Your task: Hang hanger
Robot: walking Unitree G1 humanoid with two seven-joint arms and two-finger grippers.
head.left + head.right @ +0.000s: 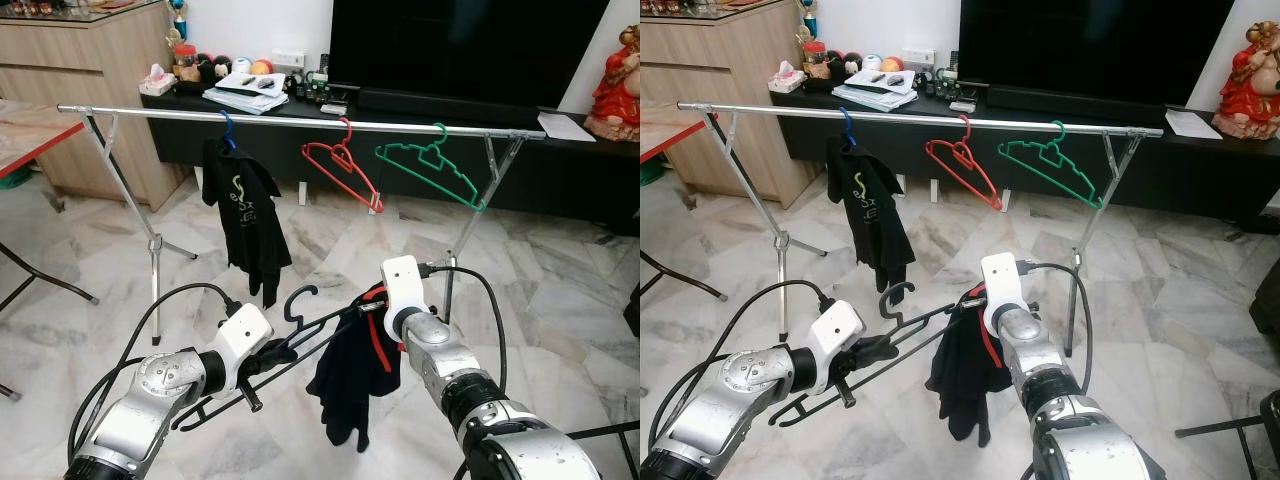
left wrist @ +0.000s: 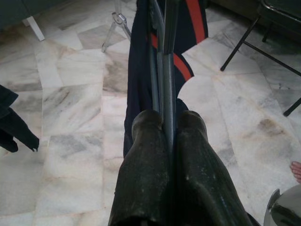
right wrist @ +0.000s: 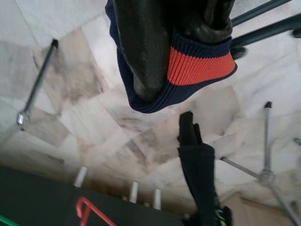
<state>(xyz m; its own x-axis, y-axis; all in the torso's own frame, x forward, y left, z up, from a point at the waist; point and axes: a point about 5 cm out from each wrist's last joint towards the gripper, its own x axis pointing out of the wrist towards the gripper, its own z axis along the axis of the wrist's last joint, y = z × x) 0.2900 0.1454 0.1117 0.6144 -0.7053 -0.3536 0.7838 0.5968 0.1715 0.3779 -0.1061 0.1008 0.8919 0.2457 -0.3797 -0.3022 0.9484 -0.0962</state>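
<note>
A black hanger (image 1: 318, 330) is held low over the floor, its hook (image 1: 300, 296) pointing up. My left gripper (image 1: 272, 354) is shut on its bars near the middle, and the left wrist view shows the fingers (image 2: 150, 141) pinching the bars (image 2: 164, 56). A navy garment with red trim (image 1: 348, 385) drapes from the hanger's right end. My right gripper (image 1: 372, 306) is shut on its ribbed red and navy edge (image 3: 200, 66). Beyond them stands a silver clothes rail (image 1: 300, 121) with a black shirt on a blue hanger (image 1: 243, 210), a red hanger (image 1: 345, 168) and a green hanger (image 1: 435, 165).
The rail's tripod legs (image 1: 155, 245) stand on the marble floor. Behind it are a dark TV console (image 1: 420, 110) with clutter and a TV, and a wooden cabinet (image 1: 80, 80) at the left. A red-edged table (image 1: 25, 135) and black chair legs (image 1: 40, 275) sit far left.
</note>
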